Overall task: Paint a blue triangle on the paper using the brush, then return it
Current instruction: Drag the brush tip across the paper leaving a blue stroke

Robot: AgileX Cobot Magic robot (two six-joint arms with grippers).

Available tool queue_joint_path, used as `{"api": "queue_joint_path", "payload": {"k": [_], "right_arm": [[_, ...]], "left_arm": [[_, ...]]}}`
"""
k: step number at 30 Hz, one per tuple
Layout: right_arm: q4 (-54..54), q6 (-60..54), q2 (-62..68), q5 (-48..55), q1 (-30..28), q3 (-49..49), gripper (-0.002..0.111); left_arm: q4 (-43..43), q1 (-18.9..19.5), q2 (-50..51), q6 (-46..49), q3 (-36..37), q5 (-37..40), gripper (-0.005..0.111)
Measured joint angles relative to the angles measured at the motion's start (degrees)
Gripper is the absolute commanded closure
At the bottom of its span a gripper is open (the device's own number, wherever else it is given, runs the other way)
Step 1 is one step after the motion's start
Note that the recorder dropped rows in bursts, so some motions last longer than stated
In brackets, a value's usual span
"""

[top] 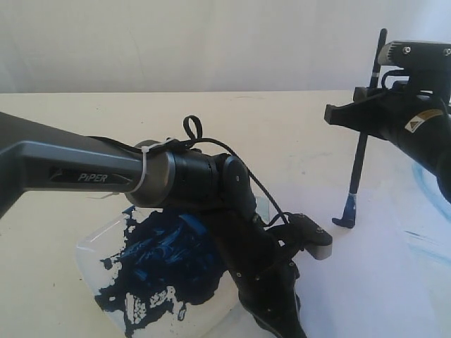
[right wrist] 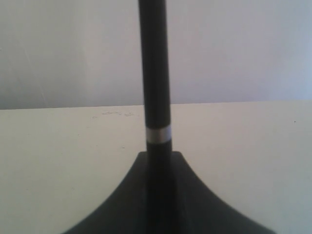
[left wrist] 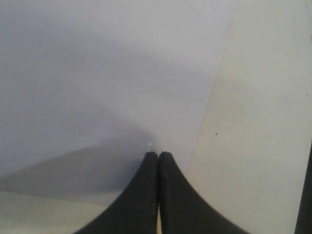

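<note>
Black-handled brush (top: 360, 160) — one — pinched in the right jaws, tip on one paper (top: 380, 282); left jaws pressed together.

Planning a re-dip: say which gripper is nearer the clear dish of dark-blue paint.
Left. The left gripper sits low beside the dish, its arm crossing over it; the right gripper holds the black brush well away.

Robot lab, cream tabletop (top: 282, 120), blank wall (top: 211, 42)

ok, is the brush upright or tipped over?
Upright, leaning slightly: the brush stands tip-down on the paper, gripped in the right hand.
</note>
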Motion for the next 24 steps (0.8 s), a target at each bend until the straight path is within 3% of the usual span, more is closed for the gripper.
{"api": "queue_joint_path", "payload": {"k": [24], "right_arm": [[9.3,-11.6,-4.1,2.9,0.0,0.5,0.108]], "left_arm": [[0.0,0.0,0.0,0.0,0.0,0.0,0.107]]}}
